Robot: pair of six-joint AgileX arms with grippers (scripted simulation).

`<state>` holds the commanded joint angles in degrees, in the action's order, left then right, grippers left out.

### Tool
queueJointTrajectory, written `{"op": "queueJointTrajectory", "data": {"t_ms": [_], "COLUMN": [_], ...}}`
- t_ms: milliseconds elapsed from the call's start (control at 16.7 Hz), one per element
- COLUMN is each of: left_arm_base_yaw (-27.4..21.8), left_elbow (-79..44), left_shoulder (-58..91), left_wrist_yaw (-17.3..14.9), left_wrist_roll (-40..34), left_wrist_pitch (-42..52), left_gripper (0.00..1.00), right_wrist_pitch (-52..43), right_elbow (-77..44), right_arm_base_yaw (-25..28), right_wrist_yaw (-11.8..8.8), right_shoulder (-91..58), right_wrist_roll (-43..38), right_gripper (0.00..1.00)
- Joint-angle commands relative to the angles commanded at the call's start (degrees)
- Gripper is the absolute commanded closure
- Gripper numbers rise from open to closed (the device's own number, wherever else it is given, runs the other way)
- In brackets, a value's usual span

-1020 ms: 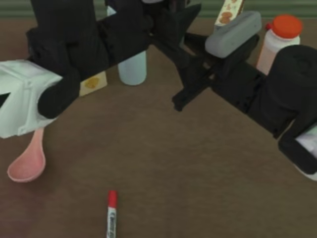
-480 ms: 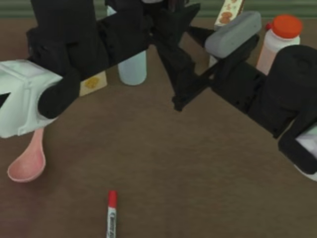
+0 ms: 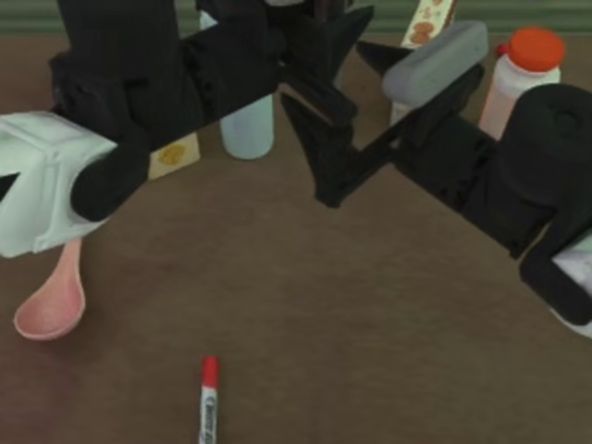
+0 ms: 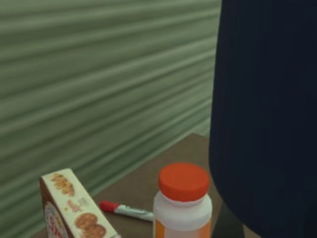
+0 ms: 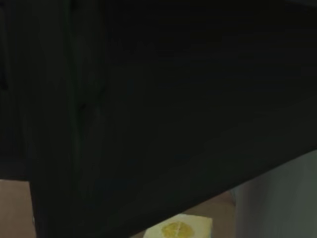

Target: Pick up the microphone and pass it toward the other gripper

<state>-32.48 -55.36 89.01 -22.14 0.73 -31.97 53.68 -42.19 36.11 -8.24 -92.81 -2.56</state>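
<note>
Grippers: two, left, right.

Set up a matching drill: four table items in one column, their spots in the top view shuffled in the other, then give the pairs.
1. pink spoon
2. red-capped marker
3. orange-capped bottle
4. pale blue cup

A. far right corner
B. near edge, left of centre
C. left side, beneath the left arm's white wrist
D. far side, left of centre, partly under the left arm

Pairs: 1-C, 2-B, 3-A, 4-D
</note>
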Motion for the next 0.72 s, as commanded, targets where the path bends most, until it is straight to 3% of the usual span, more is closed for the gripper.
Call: {"op": "queueJointTrajectory", "data": {"t_ms": [180,720], "left_arm_base_yaw": [0.59,9.31], "left_elbow": [0.34,4.66], "left_shoulder": [-0.39,-5.10], "left_wrist_yaw": [-0.60,-8.07], "left_wrist_roll": [-0.11,0.36], "left_wrist_pitch": [0.06,0.68], "left_gripper": [1.00,1.00], "right_wrist_pitch": [-0.10,-0.63], "right_elbow": [0.96,14.73], "right_arm_base_yaw": [-0.16,-1.89], "right_wrist_yaw": [-0.21,-2.69], "right_shoulder": [0.97,15.42], "right_wrist_roll": [0.03,-0.13], "right_gripper": [0.00,0.00]}}
